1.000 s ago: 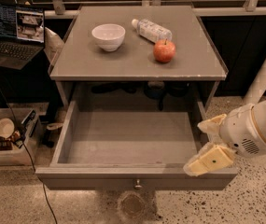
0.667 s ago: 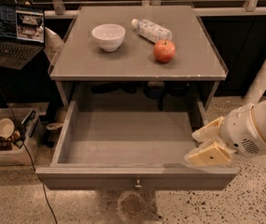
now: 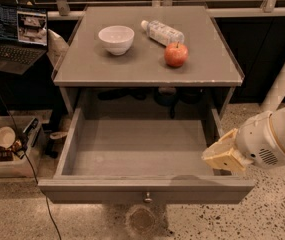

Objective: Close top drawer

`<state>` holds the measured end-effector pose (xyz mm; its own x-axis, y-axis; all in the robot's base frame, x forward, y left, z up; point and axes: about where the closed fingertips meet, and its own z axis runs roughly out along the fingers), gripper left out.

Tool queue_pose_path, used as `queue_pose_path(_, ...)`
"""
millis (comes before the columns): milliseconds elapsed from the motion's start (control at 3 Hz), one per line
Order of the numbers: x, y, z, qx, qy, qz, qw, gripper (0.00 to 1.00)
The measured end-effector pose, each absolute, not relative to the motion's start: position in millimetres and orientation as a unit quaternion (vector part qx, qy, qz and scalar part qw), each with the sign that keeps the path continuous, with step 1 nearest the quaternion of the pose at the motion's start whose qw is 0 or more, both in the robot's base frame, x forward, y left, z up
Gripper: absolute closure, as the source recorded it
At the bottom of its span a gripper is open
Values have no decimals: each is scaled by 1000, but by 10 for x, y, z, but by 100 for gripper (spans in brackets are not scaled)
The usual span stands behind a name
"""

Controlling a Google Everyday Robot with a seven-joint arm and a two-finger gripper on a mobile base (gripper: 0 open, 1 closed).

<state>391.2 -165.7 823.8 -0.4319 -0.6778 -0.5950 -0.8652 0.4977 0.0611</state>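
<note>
The top drawer point(image 3: 107, 188) sits pulled right out beneath the table top point(image 3: 82, 66), not budged at all. The gripper point(image 3: 213, 157) has pinched its fingers together on nothing and now hangs over the drawer's right front corner, so the push looks close but not begun.

Bowl point(image 3: 116, 38), bottle point(image 3: 163, 32) and apple point(image 3: 176, 54) sit on the tabletop point(image 3: 107, 66).

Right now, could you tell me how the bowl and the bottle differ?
The bowl stands upright; the bottle, to its right, lies on its side. The bowl is white and opaque; the bottle is clear. Both rest on the table above the open top drawer, with the gripper at the drawer's right front corner.
</note>
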Motion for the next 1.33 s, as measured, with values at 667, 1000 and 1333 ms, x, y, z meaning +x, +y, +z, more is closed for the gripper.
queue_pose_path(667,3737,-1521,8067,-454,819,190,293,100)
queue_pose_path(1000,3521,-1392,7714,-400,831,200,332,100)
queue_pose_path(1333,3419,-1284,7182,-337,846,219,352,100)
